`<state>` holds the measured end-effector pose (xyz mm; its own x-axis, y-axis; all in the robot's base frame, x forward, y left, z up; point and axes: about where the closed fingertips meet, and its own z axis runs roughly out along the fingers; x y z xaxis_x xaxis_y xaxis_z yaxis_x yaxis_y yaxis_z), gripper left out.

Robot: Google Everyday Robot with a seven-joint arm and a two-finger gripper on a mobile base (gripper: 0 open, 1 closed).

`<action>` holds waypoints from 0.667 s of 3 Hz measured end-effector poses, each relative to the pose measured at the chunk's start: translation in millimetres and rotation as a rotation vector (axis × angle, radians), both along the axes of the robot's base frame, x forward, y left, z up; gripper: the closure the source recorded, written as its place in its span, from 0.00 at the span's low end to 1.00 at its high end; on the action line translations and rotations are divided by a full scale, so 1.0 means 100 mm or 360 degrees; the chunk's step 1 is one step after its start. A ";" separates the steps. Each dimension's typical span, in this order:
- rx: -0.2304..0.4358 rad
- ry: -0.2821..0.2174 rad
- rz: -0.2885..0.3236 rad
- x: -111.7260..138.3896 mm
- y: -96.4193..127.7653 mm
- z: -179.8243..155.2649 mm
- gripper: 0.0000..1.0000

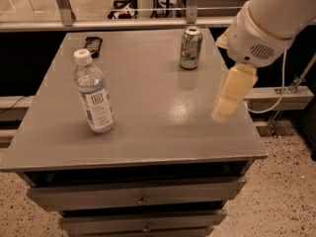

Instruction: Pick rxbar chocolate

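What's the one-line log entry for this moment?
gripper: above table, right side | rxbar chocolate: far-left corner, not grasped | water bottle: upright, left | drink can: upright, far side

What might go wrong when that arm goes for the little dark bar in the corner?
The gripper hangs over the right side of the table; the rxbar chocolate lies at the far left corner. Crossing over, the arm might knock the can, which stands roughly between them. The bar is flat and near the edge, so a poor grasp might push it off.
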<state>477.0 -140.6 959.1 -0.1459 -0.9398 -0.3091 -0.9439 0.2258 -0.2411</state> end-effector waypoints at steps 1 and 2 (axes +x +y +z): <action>0.0135 -0.0053 0.0112 0.29 0.61 -0.11 0.00; 0.0249 -0.0102 0.0153 0.62 1.05 -0.16 0.00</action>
